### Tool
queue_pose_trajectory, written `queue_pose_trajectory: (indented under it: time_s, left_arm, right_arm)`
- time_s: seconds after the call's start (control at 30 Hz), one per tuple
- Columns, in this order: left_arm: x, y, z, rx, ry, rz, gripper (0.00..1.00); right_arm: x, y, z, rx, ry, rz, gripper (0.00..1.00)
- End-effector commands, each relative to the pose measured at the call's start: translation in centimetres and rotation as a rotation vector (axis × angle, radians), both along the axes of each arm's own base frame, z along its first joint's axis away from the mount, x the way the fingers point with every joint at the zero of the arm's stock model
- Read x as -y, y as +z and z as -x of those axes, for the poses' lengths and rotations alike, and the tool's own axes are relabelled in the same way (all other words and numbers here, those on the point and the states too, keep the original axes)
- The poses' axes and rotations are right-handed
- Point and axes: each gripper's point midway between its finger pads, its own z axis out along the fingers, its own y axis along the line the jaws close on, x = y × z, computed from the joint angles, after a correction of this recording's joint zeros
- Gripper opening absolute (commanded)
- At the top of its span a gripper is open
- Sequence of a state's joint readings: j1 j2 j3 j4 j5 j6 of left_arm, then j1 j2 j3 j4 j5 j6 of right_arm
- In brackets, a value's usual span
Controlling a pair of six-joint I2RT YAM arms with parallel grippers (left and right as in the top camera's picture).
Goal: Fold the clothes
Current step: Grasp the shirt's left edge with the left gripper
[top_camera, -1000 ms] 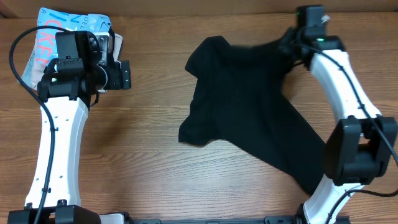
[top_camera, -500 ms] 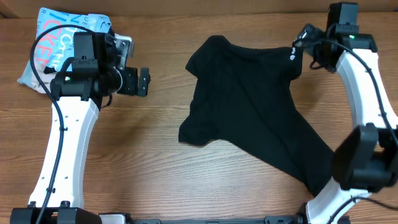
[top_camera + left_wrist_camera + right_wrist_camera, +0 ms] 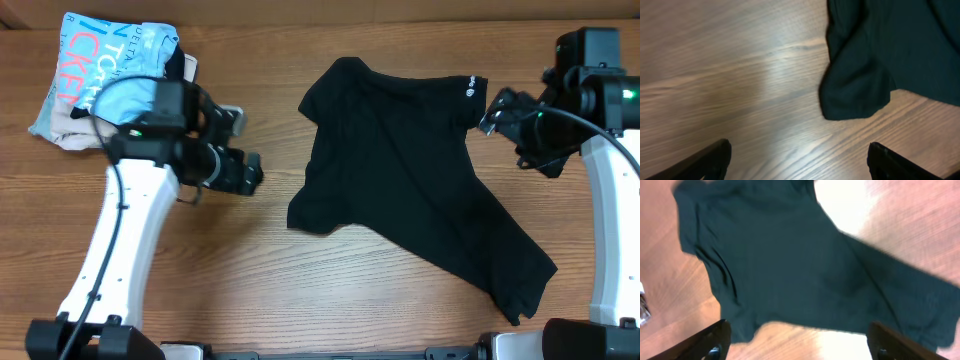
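left arm (image 3: 112, 235): white shells, black joints, black cable (image 3: 100, 262) alongside | right arm (image 3: 612, 210): white shells, black joints, green light (image 3: 628, 95) | jaws: black, both arms

Upper left of the overhead view: on the light-blue folded garments (image 3: 85, 60) you can read large pink letters (image 3: 68, 68), roughly "CKE"; the smaller lettering there is illegible. The white print (image 3: 468, 88) on the black shirt (image 3: 400, 170) is too small to read.

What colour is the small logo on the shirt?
White, a small logo on the plain black shirt. It shows best in the overhead view, at the shirt's far right corner.
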State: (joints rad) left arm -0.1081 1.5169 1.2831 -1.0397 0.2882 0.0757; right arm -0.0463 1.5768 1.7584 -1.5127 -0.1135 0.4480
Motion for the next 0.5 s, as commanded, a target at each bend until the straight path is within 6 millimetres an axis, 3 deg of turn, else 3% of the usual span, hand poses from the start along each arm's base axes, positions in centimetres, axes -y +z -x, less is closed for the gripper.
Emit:
queue_pose_trajectory:
  time_s: [0.0, 0.13, 0.23, 0.33, 0.47]
  left_arm:
    - [1.5, -2.9, 1.1, -0.065, 0.055, 0.003, 0.88]
    - [1.8, -5.1, 0.4, -0.037, 0.138, -0.065, 0.85]
    - [3.0, -6.1, -0.3, 0.001, 0.125, -0.077, 0.8]
    - [5.0, -7.2, -0.6, 0.016, 0.066, -0.075, 0.8]
    - [7.9, -9.2, 0.3, 0.023, -0.156, -0.118, 0.81]
  right_arm:
    - [-0.3, 1.1, 0.8, 0.017, -0.003, 0.05, 0.88]
    - [1.9, 1.3, 2.8, -0.028, -0.132, 0.204, 0.88]
    - [1.7, 1.6, 3.6, -0.034, -0.145, 0.232, 0.87]
    - [0.9, 1.6, 3.9, -0.038, -0.119, 0.232, 0.85]
    - [0.5, 1.7, 4.0, -0.036, -0.104, 0.243, 0.85]
